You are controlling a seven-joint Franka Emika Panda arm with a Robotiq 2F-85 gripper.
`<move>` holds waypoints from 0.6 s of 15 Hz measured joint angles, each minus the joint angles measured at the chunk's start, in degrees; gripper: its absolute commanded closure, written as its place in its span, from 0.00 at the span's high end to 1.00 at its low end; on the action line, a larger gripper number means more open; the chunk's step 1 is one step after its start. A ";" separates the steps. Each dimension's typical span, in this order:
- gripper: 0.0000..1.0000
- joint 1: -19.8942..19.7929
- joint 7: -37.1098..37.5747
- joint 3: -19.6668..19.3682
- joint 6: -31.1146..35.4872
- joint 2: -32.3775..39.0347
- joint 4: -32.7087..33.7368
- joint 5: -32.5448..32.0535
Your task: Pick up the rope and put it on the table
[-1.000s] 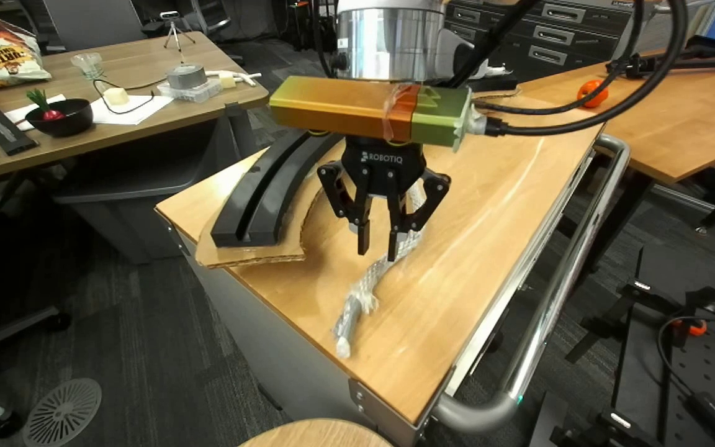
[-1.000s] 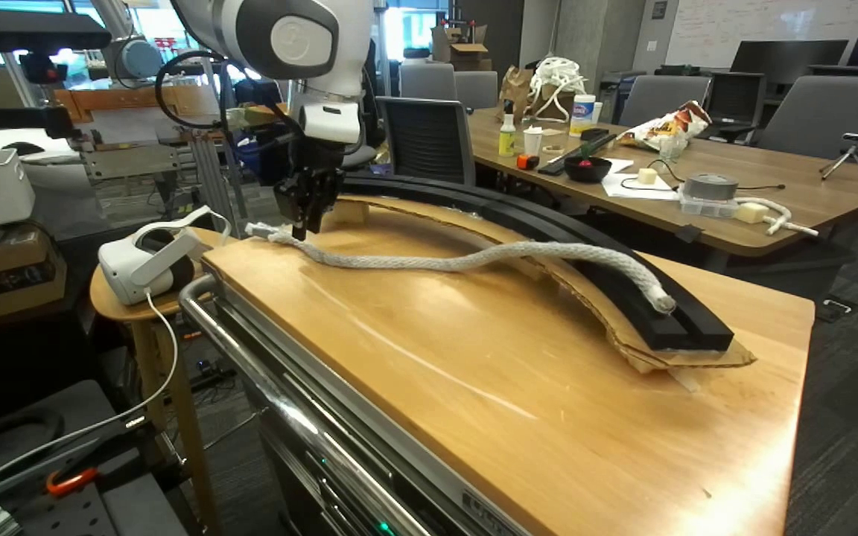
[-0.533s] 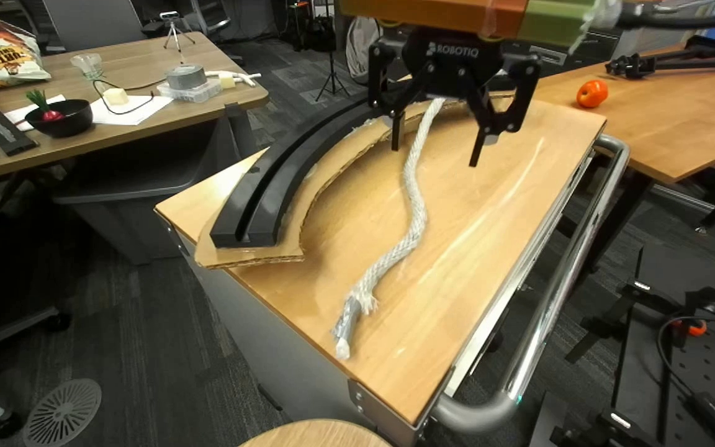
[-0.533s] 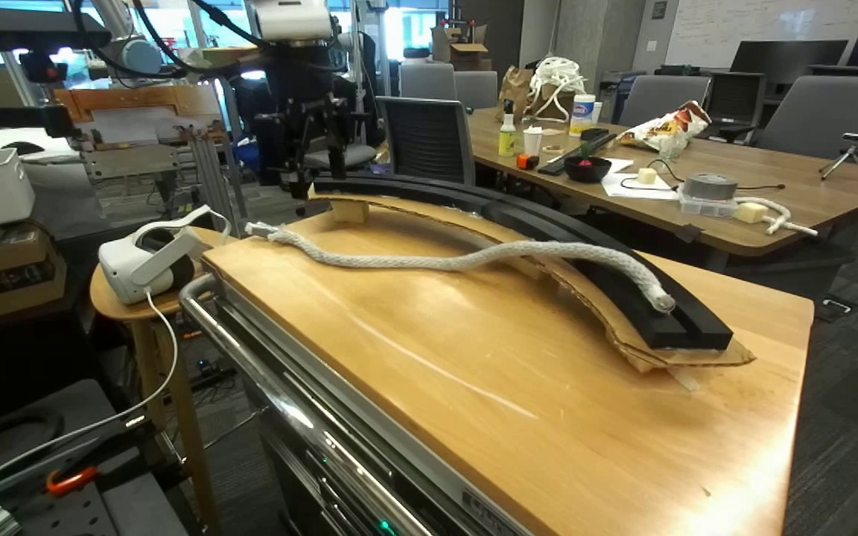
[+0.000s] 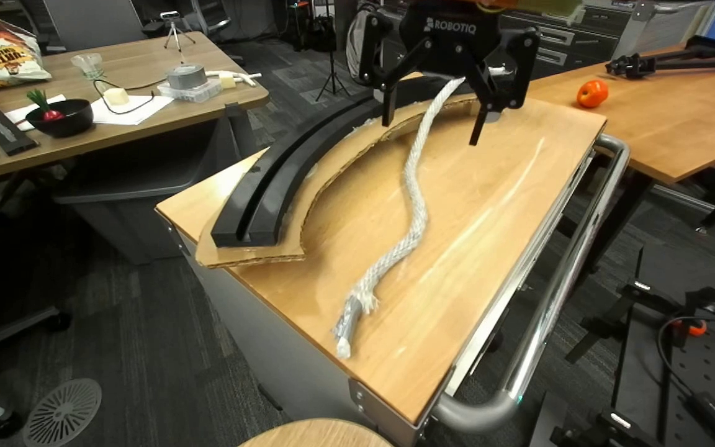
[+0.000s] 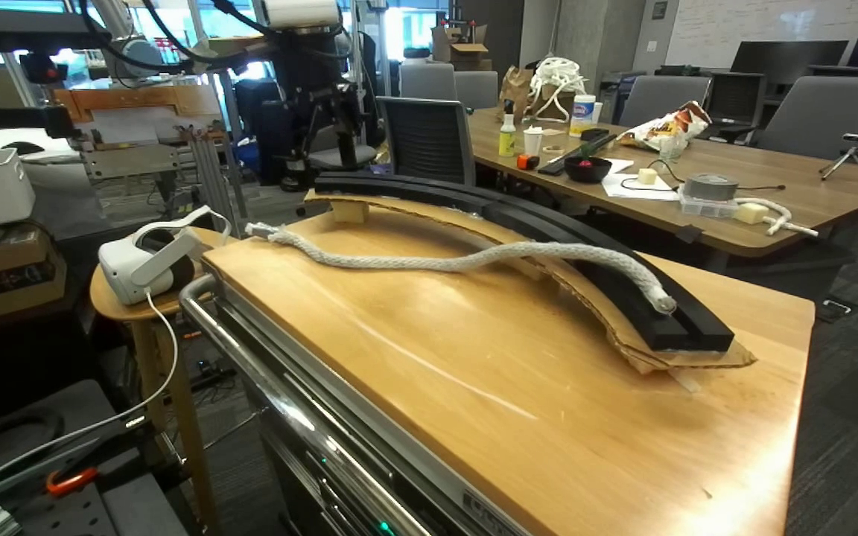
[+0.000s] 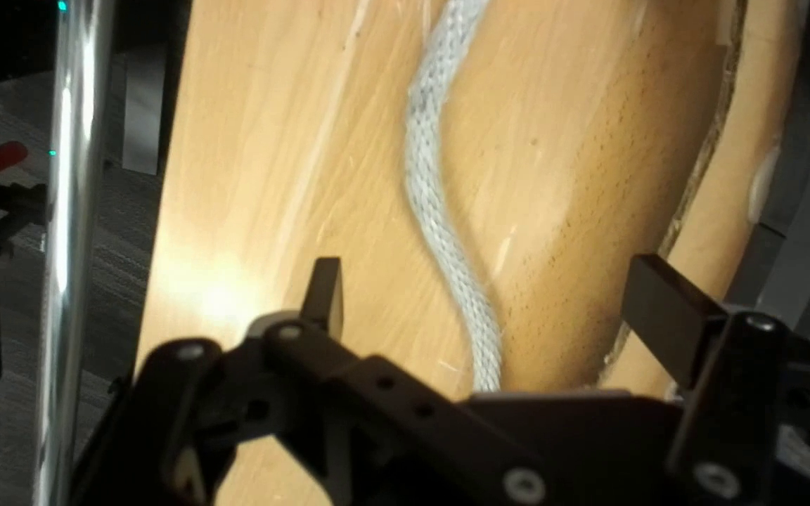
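The pale braided rope point(image 5: 416, 217) lies in a loose wave along the plywood table point(image 5: 488, 217). Its grey-taped end rests near the table's short edge. In an exterior view the rope point(image 6: 414, 262) runs the other way up onto a black curved channel, its plain end lying over the groove. My gripper point(image 5: 432, 130) hangs above the table, clear of the rope, with nothing held. Seen from the wrist, the jaws stand wide apart with the rope point(image 7: 426, 161) passing below and between them. The gripper's body hides part of the rope in the wrist view.
The black channel point(image 5: 274, 211) sits on raised cardboard point(image 5: 289, 253) along one side of the table. A chrome rail point(image 5: 568, 273) runs along the opposite side. A white headset point(image 6: 138, 264) rests on a stool beside the table. A cluttered desk point(image 5: 221, 56) stands farther off.
My gripper has risen away from the rope and its jaws have spread from a narrow gap to wide. The last half second brings only a slight further rise. The rope lies as before.
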 measured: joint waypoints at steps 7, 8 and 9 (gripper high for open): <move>1.00 -10.34 -11.73 -8.21 2.32 -1.65 -0.32 6.33; 1.00 -10.85 -12.11 -8.46 2.62 -1.58 -0.53 6.50; 1.00 -10.92 -12.13 -8.43 2.77 -1.55 -0.65 6.57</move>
